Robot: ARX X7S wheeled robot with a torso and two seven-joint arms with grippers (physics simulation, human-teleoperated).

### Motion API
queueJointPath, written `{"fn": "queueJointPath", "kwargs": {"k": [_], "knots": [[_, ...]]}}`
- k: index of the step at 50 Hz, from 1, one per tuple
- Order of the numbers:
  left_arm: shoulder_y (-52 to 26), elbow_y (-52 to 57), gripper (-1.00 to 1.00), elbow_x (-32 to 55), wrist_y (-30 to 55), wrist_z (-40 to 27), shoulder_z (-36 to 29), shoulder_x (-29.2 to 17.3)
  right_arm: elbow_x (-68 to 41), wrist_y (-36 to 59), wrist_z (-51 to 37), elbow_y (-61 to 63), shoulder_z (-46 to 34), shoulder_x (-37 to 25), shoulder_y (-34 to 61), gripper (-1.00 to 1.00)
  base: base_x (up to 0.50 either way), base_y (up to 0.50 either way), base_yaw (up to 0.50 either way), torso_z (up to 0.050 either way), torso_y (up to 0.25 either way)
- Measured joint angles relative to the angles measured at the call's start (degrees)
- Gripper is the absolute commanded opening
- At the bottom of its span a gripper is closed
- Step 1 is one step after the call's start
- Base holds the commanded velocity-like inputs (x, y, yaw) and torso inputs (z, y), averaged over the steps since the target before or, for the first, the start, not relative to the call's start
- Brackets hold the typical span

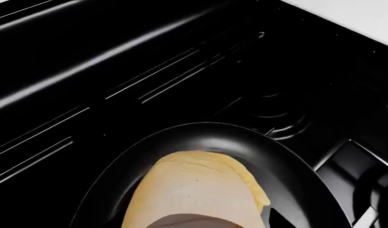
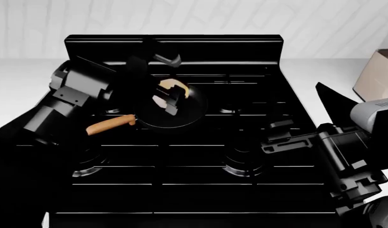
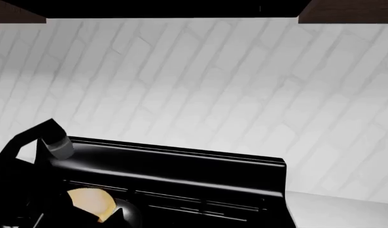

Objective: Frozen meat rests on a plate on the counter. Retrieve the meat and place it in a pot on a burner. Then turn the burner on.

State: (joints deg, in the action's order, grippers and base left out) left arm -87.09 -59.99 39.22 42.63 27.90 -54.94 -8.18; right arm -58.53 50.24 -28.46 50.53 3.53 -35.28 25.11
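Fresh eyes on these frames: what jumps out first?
The pale frozen meat stands out against the black stove, held by the left end effector over the pot at the back middle of the stove. The pot's orange-brown handle points toward the left counter. The right end effector hovers empty at front right.

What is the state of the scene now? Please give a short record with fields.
meat: frozen meat over the pot, at the left pincer
pot: at the back middle of the stove, handle toward the robot's left
left pincer: grips the meat
right pincer: above the stove's front right, holding nothing visible
plate: not in view
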Motion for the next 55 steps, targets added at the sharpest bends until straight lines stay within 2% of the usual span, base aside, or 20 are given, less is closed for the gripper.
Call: {"fn": "queueJointPath", "kwargs": {"k": [28, 29, 55], "knots": [[0.16, -2.12, -1.0, -0.65, -1.12, 0.83, -0.61, 0.95, -0.37, -1.15, 0.01, -0.21, 0.37, -0.69, -1.05, 1.0, 0.0, 0.0, 0.0, 0.0, 0.0], [0.15, -2.08, 1.0, -0.65, -1.09, 0.8, -0.61, 0.95, -0.45, -1.21, 0.0, -0.18, 0.47, -0.75, -1.13, 1.0, 0.0, 0.0, 0.0, 0.0, 0.0], [-1.23, 5.37, 1.0, 1.68, 3.02, -3.33, 1.63, -2.2, -2.39, -1.89, -0.8, 0.77, 1.51, -1.7, -1.38, 1.0, 0.0, 0.0, 0.0, 0.0, 0.0]]}}
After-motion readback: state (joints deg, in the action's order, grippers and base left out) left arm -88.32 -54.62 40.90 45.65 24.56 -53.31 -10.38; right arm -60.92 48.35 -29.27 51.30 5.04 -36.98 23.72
